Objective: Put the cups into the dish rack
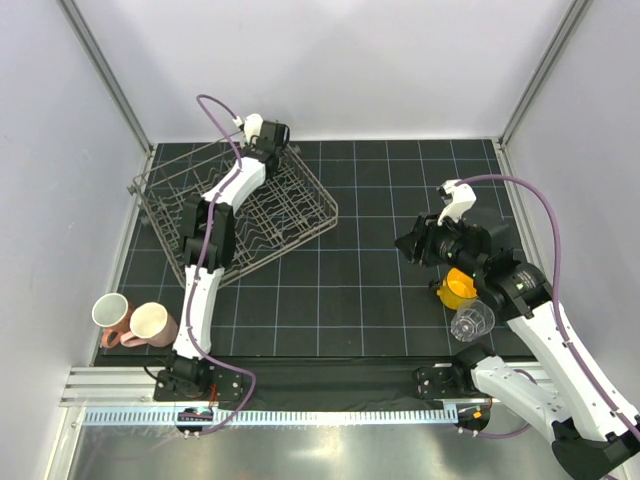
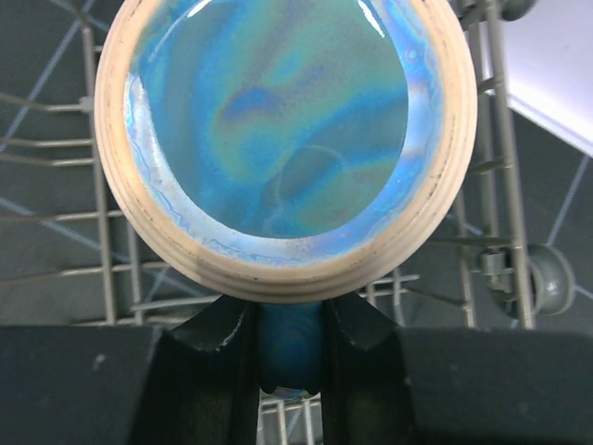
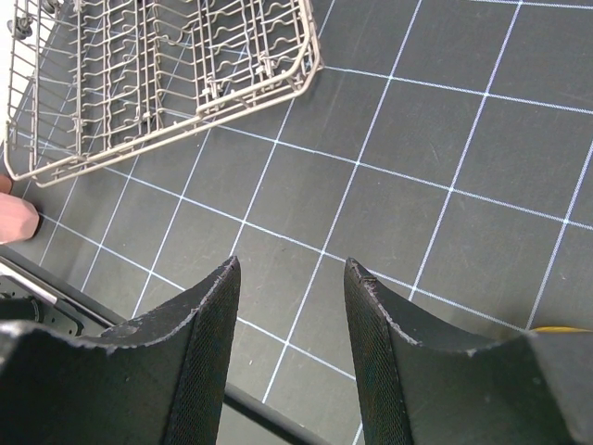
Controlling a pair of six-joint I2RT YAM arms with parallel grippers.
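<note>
Pinching the blue cup [image 2: 278,139] only by its handle above the dish rack [image 2: 498,185], the left gripper [image 2: 289,320] is risking slippage; the right gripper [image 3: 292,278] is standing open.

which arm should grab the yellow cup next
Right: the right gripper is open near the yellow cup; the left gripper is shut on a blue cup over the dish rack.
</note>
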